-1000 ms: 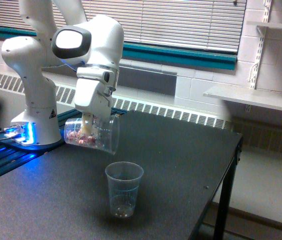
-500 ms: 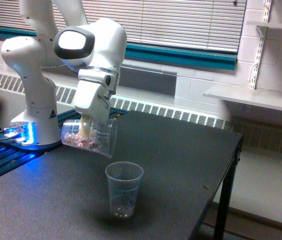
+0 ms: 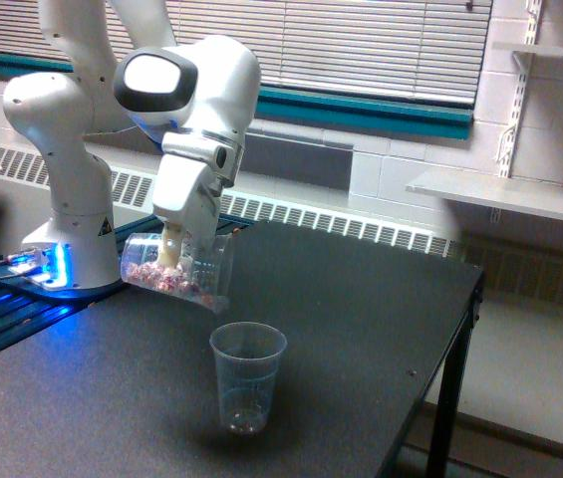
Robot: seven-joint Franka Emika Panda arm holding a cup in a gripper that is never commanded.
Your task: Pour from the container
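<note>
My gripper (image 3: 175,249) is shut on the container (image 3: 181,270), a clear wide tumbler held above the table. The tumbler is tipped just past level, its mouth facing the exterior view's right and slanting down. Pinkish-red and white pieces lie along its lower wall, spread toward the rim. Below and to the right of the mouth stands the smaller tapered clear cup (image 3: 247,376), upright on the black table (image 3: 361,329), with a few small pieces at its bottom. The tumbler's rim hangs a little above and left of that cup's rim.
The arm's white base (image 3: 67,224) stands at the exterior view's left, beside a blue-lit unit (image 3: 37,267). The table's right edge (image 3: 450,358) drops off to the floor. A radiator and blinds run along the back wall; shelves (image 3: 505,194) hang at the right.
The gripper has shifted slightly right and up, and the tumbler has tipped further mouth-down. The pieces have slid along the wall toward the rim.
</note>
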